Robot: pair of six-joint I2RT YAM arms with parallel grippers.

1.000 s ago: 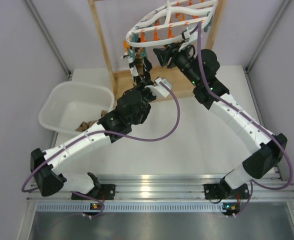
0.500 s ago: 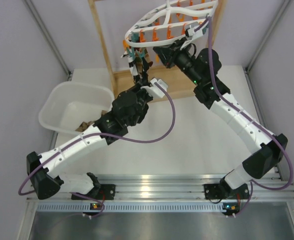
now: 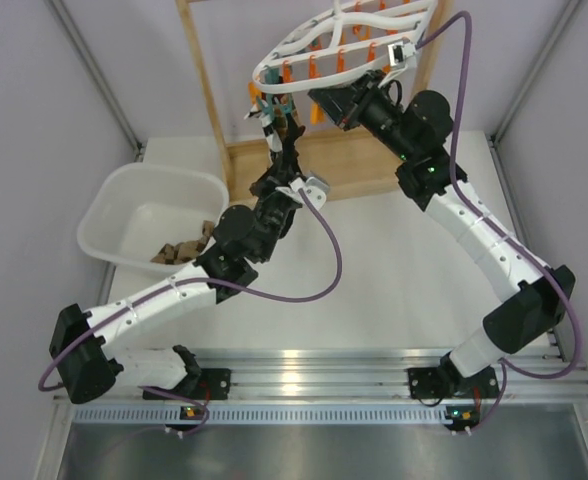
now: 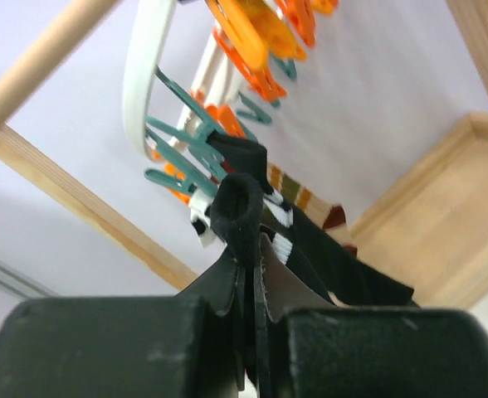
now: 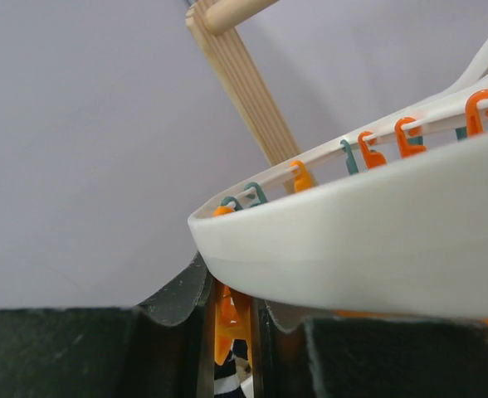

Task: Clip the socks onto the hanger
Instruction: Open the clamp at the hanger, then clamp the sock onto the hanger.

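Left pincer (image 4: 249, 253) clamped, right pincer (image 5: 231, 319) pinched

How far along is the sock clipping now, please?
Done: a banded sock appears to hang from the hanger. In hand: the left pincer holds a black sock up to the pegs; the right pincer pinches an orange peg. Left: more socks in the tub.

hanger (image 5: 393, 240) hook outside every view, brown heap (image 3: 179, 250) in tub (image 3: 164, 173) too small to identify (fabric, perhaps)
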